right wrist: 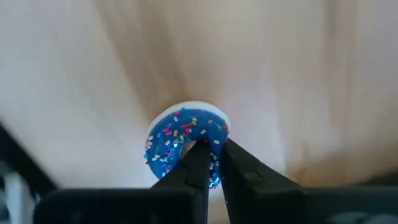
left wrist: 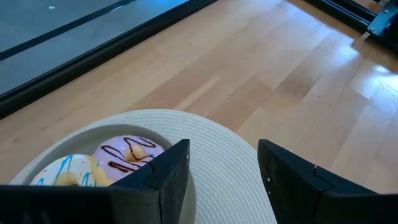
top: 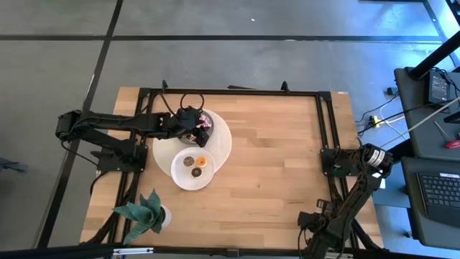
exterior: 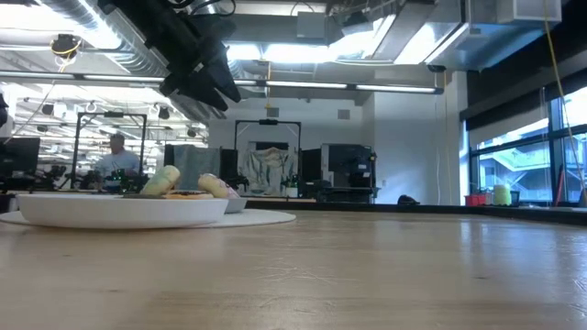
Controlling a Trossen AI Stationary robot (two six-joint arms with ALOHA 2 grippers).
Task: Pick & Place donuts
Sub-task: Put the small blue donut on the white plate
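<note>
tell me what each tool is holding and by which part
The right tool pinches the blue sprinkled donut by its ring, one finger through the hole. The left tool holds nothing.

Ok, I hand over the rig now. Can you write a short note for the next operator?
Left claw: open, empty, above the large plate, near a purple donut.
Right claw: shut on a blue donut, at the table's right side.
Done: the small plate holds an orange donut and others.
Left: place the blue one; the goal plate is unclear.
</note>
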